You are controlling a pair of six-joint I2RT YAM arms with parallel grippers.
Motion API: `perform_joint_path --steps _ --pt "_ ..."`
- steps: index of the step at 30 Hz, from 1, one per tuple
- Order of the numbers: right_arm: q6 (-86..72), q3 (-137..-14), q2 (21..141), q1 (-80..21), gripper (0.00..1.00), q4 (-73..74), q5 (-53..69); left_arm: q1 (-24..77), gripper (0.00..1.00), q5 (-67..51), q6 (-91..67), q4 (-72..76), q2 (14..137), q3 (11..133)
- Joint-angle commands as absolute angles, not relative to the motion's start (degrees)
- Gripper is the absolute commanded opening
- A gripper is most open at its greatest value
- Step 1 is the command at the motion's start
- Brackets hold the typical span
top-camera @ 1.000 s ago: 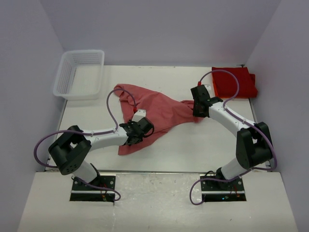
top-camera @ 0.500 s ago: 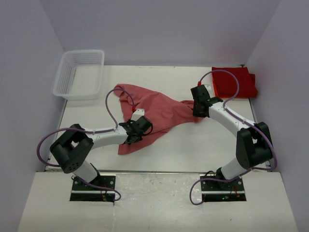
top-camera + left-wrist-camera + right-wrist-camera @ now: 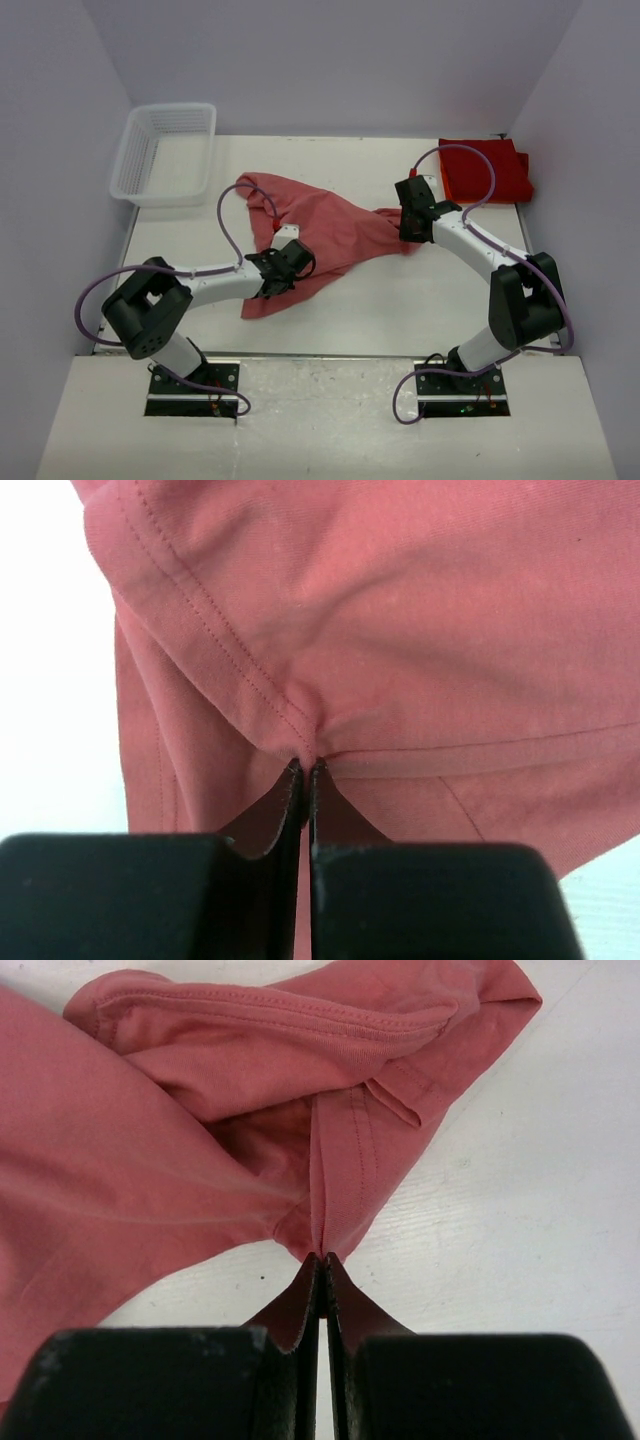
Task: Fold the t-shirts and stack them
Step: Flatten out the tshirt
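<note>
A faded salmon-red t-shirt (image 3: 330, 225) lies rumpled across the middle of the white worktop (image 3: 420, 300). The left claw (image 3: 305, 770) is clamped on a pinch of its hem at the near left. The right claw (image 3: 322, 1260) is clamped on a fold at its right end. Folded deep red t-shirts (image 3: 485, 172) sit at the far right corner. A white mesh basket (image 3: 165, 150) stands at the far left.
</note>
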State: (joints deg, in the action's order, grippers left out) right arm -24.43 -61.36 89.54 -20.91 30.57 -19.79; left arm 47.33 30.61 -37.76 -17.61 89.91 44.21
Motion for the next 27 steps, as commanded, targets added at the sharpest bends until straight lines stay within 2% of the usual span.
perform_joint_path --steps 1,6,10,19,25,27 --pt "-24.26 -61.52 88.07 -20.65 0.00 29.27 -20.48 48.07 0.00 34.44 -37.53 -22.58 86.15 46.40" --pt "-23.29 -65.64 85.26 -20.65 0.00 32.51 -22.06 52.29 0.00 41.74 -38.50 -33.55 78.33 55.97" --pt "-20.92 -72.05 80.87 -20.65 0.00 36.20 -23.29 53.09 0.00 45.43 -33.32 -36.82 70.86 69.73" --pt "-11.08 -99.82 73.92 -20.57 0.00 46.13 -21.54 53.09 0.00 55.63 -11.63 -35.69 67.77 100.07" --pt "-6.42 -124.59 72.25 -20.92 0.00 55.71 -14.69 53.09 0.00 54.94 -1.60 -34.28 65.83 115.56" --pt "-5.63 -127.34 70.24 -21.18 0.00 56.33 -11.36 53.09 0.00 51.26 -0.27 -34.63 64.61 120.55"
